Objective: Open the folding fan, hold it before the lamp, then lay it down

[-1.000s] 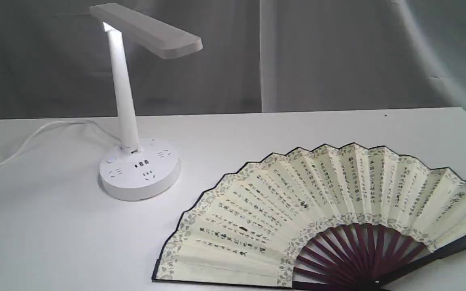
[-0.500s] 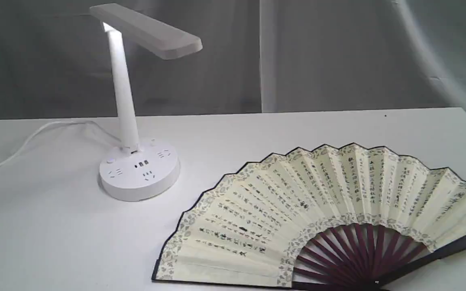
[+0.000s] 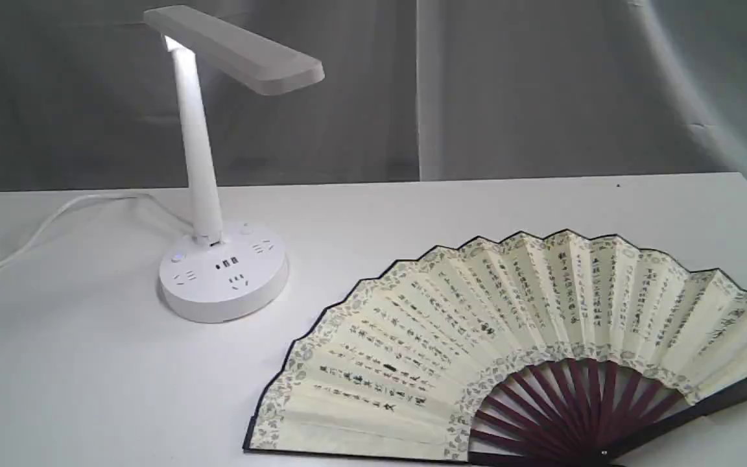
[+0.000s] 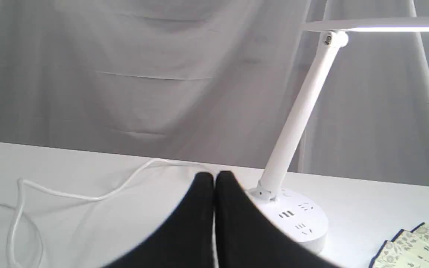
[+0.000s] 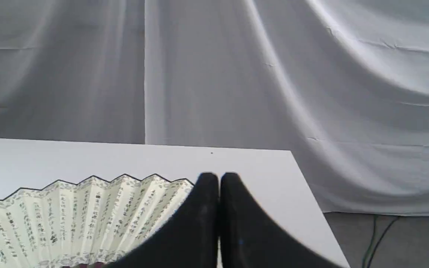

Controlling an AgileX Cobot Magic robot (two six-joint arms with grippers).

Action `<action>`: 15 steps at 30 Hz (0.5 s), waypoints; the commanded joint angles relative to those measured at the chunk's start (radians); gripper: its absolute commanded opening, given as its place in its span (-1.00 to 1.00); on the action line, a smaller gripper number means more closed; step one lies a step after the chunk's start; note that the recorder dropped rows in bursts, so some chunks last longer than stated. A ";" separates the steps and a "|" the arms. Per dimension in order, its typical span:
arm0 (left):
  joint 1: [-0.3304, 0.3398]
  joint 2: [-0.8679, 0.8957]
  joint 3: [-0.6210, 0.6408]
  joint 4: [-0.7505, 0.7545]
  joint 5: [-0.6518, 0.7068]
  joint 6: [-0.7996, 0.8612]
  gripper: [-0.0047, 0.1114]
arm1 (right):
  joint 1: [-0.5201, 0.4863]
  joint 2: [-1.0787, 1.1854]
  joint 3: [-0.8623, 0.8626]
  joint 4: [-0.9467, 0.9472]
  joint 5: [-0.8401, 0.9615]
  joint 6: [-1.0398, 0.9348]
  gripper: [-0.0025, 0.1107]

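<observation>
The folding fan (image 3: 477, 344) lies spread open and flat on the white table (image 3: 56, 376) at the front right, calligraphy up, its maroon ribs at the near edge. The white lamp (image 3: 221, 272) stands lit at the left, its flat head slanting over the table. Neither gripper shows in the exterior view. In the left wrist view my left gripper (image 4: 214, 176) is shut on nothing, its black fingers pressed together, with the lamp (image 4: 292, 126) just beyond. In the right wrist view my right gripper (image 5: 219, 178) is shut and empty, above the fan (image 5: 80, 212).
The lamp's white cord (image 3: 49, 224) trails off to the left across the table. A grey cloth backdrop (image 3: 509, 91) hangs behind the table's far edge. In the right wrist view the table's right edge (image 5: 311, 197) drops off to the floor.
</observation>
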 commanded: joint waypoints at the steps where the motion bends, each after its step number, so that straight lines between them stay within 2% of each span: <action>1: -0.005 -0.002 0.048 -0.013 -0.101 0.000 -0.92 | 0.000 -0.004 0.087 -0.008 -0.136 0.004 -0.96; 9: -0.005 -0.002 0.149 -0.013 -0.239 0.008 -0.92 | 0.000 -0.004 0.260 0.006 -0.264 0.002 -0.96; 12: -0.005 -0.002 0.149 -0.013 -0.165 0.008 -0.92 | 0.000 -0.004 0.329 0.006 -0.393 0.002 -0.96; 15: -0.005 -0.002 0.149 -0.013 -0.144 0.008 -0.92 | 0.000 -0.004 0.329 0.001 -0.281 -0.002 -0.96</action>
